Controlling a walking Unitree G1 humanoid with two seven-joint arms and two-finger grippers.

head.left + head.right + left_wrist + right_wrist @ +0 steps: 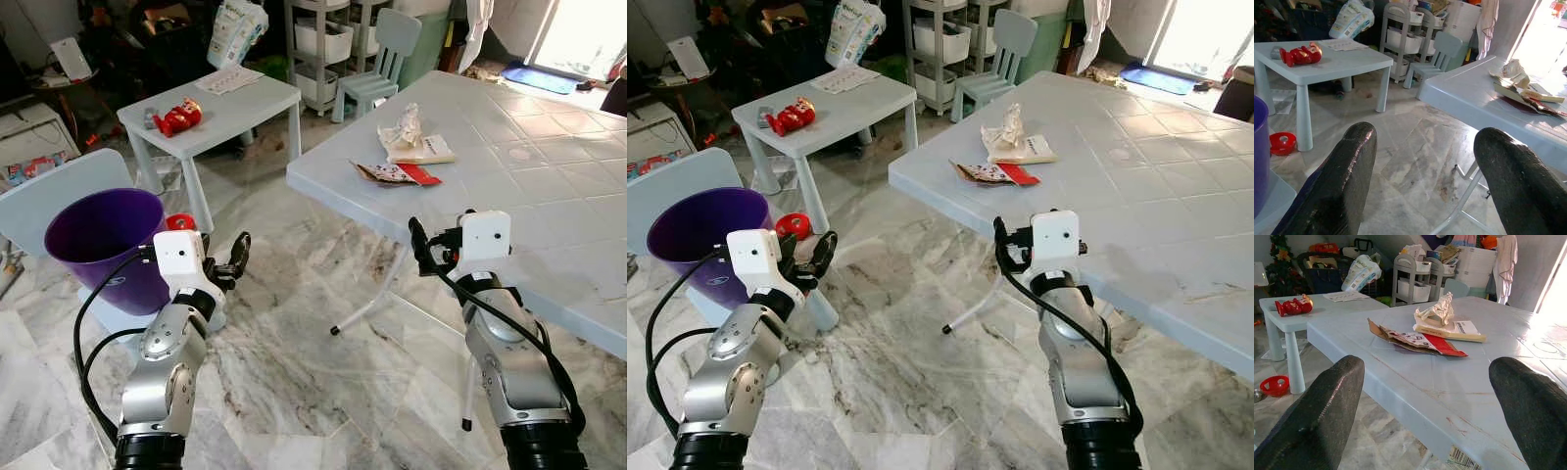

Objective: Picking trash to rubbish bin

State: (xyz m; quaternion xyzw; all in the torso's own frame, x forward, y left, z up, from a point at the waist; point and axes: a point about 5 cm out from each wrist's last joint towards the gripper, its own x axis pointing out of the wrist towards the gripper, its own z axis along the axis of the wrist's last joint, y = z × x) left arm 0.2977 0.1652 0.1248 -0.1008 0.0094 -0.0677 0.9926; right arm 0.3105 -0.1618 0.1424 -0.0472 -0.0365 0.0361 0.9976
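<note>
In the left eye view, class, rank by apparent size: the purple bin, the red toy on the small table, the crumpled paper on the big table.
1. Purple bin, though nearest the camera.
2. Crumpled paper and red toy: too alike to rank.

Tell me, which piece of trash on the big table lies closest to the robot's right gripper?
The flattened red-and-brown wrapper, lying nearest the table's edge facing the right gripper. The crumpled white paper and the cream box under it sit farther back.

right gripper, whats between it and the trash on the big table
Bare tabletop: in the right wrist view only the big table surface separates the open right gripper from the flattened wrapper and crumpled paper.
</note>
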